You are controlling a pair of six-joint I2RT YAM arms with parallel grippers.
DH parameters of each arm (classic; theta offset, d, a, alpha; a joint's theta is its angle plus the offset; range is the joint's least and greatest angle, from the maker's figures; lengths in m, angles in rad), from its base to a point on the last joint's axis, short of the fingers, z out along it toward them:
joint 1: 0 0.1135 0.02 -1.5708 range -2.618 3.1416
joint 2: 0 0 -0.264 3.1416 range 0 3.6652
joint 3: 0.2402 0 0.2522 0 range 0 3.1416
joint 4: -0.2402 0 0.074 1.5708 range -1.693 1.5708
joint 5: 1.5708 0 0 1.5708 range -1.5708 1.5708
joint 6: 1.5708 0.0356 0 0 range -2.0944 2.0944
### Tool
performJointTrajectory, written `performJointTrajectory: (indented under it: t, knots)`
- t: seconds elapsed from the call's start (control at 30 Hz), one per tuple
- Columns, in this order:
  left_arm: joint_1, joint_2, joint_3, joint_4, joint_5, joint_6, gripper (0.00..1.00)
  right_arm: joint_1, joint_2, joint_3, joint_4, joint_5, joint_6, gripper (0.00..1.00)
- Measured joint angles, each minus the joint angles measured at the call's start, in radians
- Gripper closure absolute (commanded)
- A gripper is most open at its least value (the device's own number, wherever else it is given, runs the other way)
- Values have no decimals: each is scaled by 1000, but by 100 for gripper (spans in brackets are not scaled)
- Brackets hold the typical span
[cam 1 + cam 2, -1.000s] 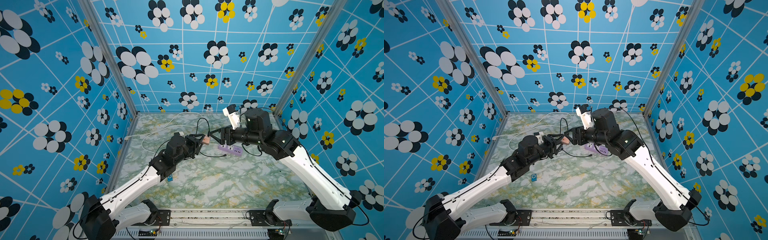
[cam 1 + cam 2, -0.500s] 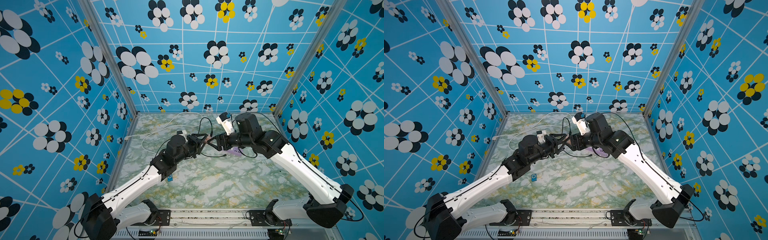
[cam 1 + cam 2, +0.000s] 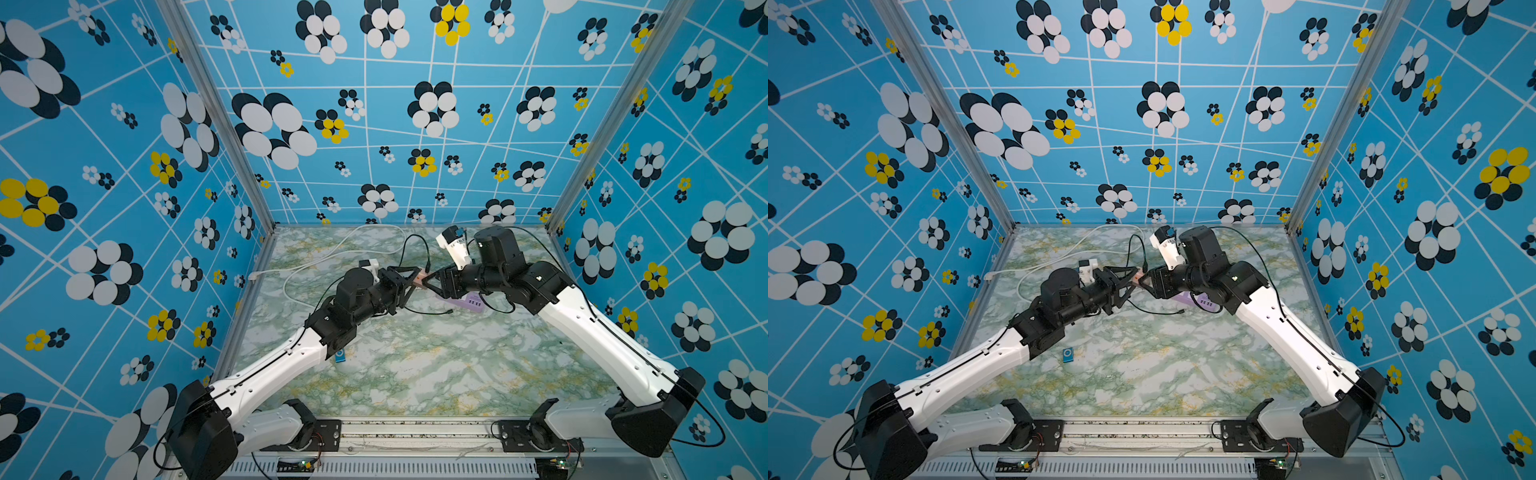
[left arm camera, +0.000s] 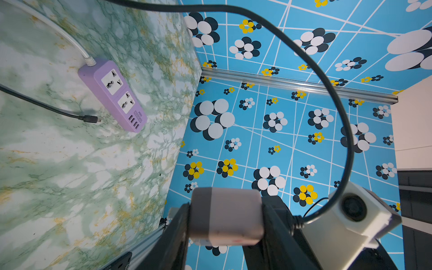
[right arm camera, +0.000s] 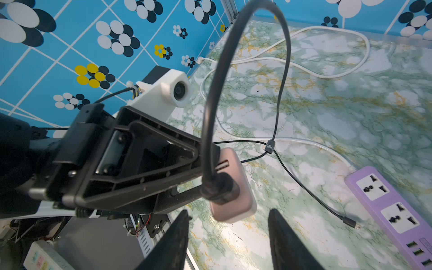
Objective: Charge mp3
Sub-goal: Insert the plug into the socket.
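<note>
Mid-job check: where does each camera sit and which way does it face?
Top views: high in front, looking down at the table; both arms show.
Left wrist: faces the power strip; left gripper clamps the pink charger.
Right wrist: faces the left gripper and pink charger; right gripper open in frame.
Shared: both wrists see pink charger and power strip.

Bright even light, soft shadows, charger (image 4: 225, 217) blurred

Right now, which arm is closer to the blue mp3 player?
Left. The left arm passes right beside the mp3; the right arm is across the table, well away from it.
</note>
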State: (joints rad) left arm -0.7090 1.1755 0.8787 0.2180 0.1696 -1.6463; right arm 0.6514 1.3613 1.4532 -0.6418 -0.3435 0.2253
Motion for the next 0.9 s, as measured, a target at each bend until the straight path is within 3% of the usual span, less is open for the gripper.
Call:
performJointTrajectory:
  t: [0.57,0.73,0.9]
  knots:
    - [0,26,2,23,8,-5,100,-11,23,-17,45,-3,-54,58]
    - [-2,31,2,31,22,-11,100,-12,31,-28,76,-1,-61,68]
    - [0,40,2,29,11,-11,100,-17,27,-60,114,-10,-84,70]
